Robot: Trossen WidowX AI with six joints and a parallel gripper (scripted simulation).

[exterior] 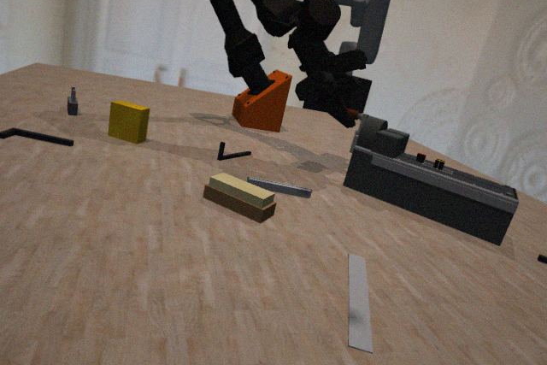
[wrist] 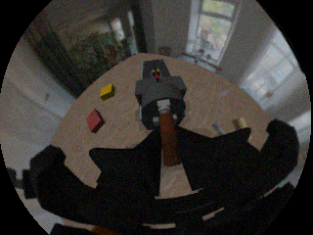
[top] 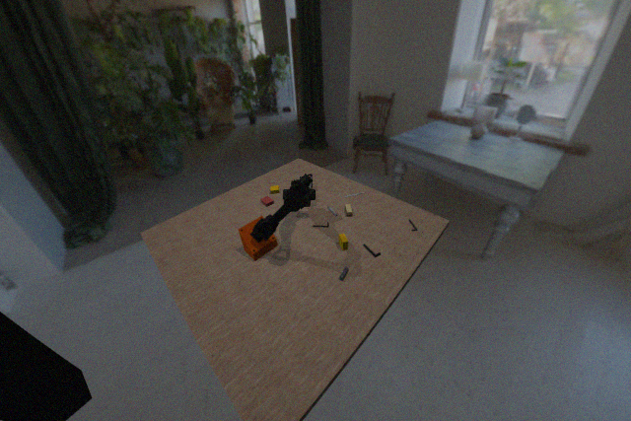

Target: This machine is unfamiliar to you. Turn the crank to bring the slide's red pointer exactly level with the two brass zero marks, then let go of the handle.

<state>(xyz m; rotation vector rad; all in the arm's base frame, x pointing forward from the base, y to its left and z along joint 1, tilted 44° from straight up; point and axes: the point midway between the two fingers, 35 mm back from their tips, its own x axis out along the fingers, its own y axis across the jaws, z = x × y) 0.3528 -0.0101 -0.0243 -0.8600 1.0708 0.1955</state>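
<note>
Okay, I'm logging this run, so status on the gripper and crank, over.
Gripper closed on brown crank handle. Red pointer short of level with brass marks. Nothing seen blocking the handle.

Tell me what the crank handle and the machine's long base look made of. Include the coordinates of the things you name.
Crank handle (exterior: 352, 112) (wrist: 169, 142): probably wood, judging by its reddish-brown colour; it could be coloured plastic.
Long base (exterior: 424, 202): likely painted metal, dark grey and matt, with crisp edges.
</note>
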